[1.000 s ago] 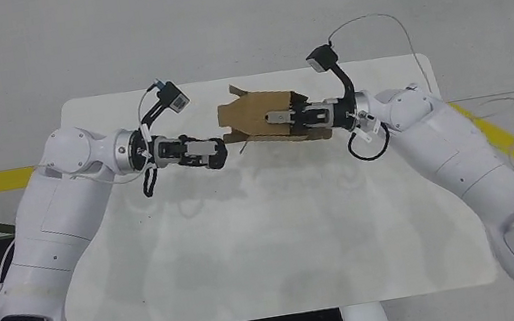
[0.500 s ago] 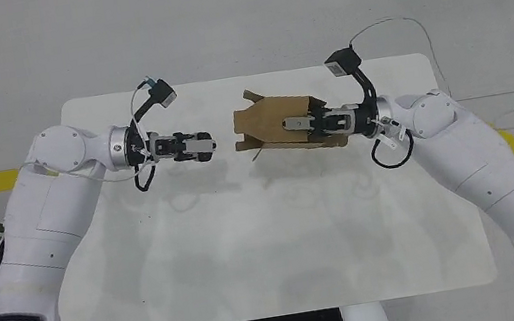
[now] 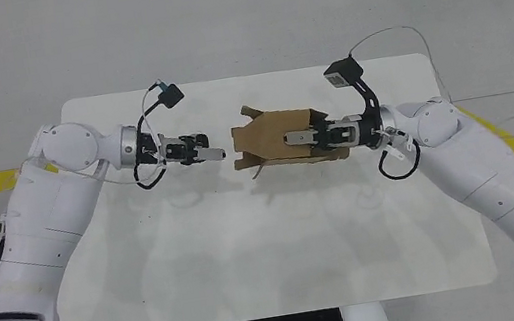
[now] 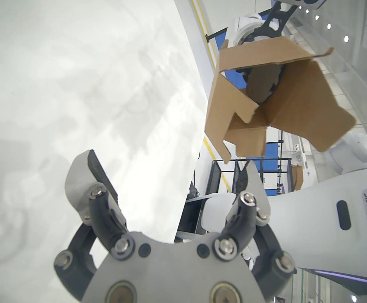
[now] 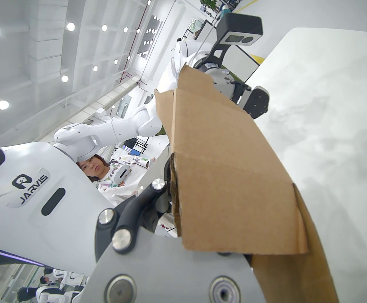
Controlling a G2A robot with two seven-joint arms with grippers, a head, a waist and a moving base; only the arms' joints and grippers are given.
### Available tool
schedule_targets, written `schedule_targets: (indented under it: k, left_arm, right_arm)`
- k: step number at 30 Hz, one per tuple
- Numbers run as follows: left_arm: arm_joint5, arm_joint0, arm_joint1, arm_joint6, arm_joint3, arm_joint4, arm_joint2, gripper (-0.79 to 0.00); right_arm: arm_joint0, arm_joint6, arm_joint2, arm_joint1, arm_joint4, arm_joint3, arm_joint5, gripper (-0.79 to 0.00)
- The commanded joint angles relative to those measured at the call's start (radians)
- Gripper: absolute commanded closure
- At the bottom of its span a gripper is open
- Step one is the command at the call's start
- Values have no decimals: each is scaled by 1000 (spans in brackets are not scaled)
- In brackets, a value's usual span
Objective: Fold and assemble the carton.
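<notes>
One carton point(image 3: 273, 136), half-formed, flaps loose, held above the table point(image 3: 253, 262) by the right gripper point(image 3: 297, 139), clamped on one wall. Opposite: the left gripper point(image 3: 218, 153), spread wide, empty, near its open end. Risk: a flap push may twist the carton out of that single-wall grip.

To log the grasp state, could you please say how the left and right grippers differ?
The left gripper is open and empty; the right gripper is shut on the carton. The left faces the carton's open end; the right carries it. Both are over the table.
</notes>
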Motion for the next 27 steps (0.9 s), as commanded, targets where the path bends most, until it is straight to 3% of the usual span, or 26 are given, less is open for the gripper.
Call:
schedule_targets:
  k: [1,27]
  left_arm:
    - [3,4,0,9,-9,7,1,-785]
    - [5,14,2,13,-56,-34,-10,-785]
  right_arm:
    - [3,-2,-9,-2,5,-8,-2,0]
    - [70,-31,-120,-51,44,-29,-31,0]
